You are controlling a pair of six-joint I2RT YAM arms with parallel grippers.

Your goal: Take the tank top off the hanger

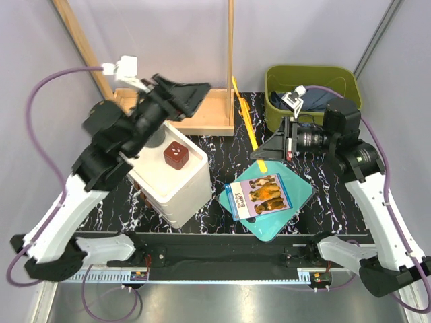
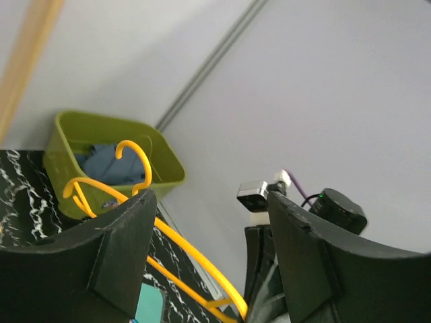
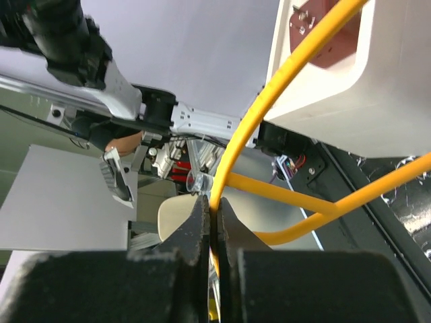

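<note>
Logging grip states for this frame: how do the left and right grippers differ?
The left gripper is open and empty; the right gripper is shut on the hanger. The left gripper hovers over the wooden rack base; the right gripper is near the green bin. Both have black fingers.

Only print I spot: title line on book cover [image 1: 259, 196], book lying on teal tray [image 1: 303, 192], partly readable: "Bark?". Tick-marked strip [image 1: 222, 277] along near table edge, numbers illegible. My wrist views: no readable text.
</note>
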